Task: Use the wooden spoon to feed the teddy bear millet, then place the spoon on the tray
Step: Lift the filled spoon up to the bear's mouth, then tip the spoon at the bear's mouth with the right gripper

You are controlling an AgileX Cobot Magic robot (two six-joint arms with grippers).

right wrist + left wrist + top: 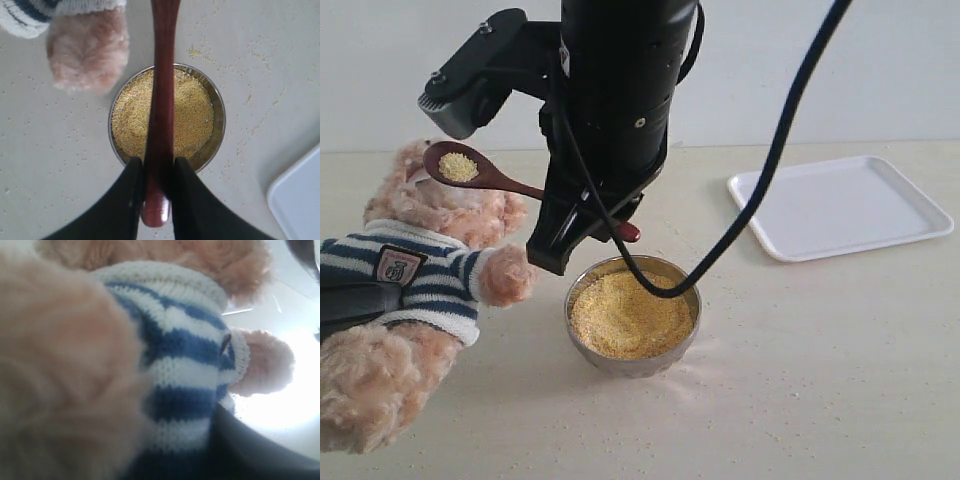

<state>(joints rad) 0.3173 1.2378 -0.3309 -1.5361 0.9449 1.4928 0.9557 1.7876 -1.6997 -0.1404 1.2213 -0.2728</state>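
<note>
Right wrist view: my right gripper [157, 164] pinches the wooden spoon [162, 100] above the millet [195, 115]; my left gripper [360, 298] clamps the teddy bear [435, 275].

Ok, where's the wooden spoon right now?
In the exterior view, left of centre: the wooden spoon is gripped by its handle in the right end effector above the steel bowl, its tip carrying millet at the face of the teddy bear.

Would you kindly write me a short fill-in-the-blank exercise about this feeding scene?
The right end effector is shut on the wooden spoon's ____.
The teddy bear's shirt has navy and white ____.
The steel bowl is filled with yellow ____.
The rectangular tray is coloured ____.
Missing words: handle; stripes; millet; white.
</note>
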